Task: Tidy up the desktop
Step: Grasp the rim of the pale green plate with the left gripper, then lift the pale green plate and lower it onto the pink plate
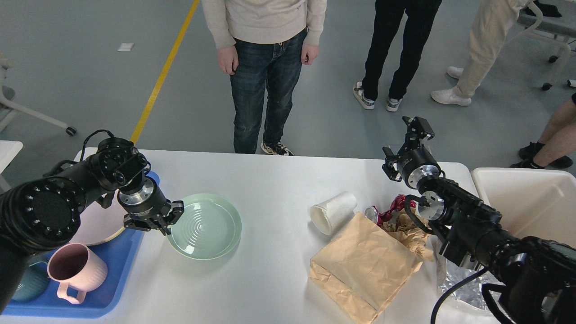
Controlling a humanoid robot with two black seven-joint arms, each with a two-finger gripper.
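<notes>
The white desktop (270, 180) fills the lower part of the head view. My left gripper (169, 220) is closed on the left rim of a pale green plate (207, 227), which hangs slightly tilted just above the desktop, right of the blue tray (108, 292). My right gripper (417, 127) is raised above the far right edge of the desktop and holds nothing I can see; its fingers are spread wide open. Below it lie a tipped white paper cup (334, 211), a brown paper bag (364, 265), a crushed red can (388, 210) and crumpled brown paper (411, 234).
The blue tray holds a pink mug (72, 270), a pink plate (96, 222) and a teal bowl (29, 283). A cream-white bin (531, 202) stands at the right. Clear plastic wrap (463, 290) lies under my right arm. People stand beyond the far edge.
</notes>
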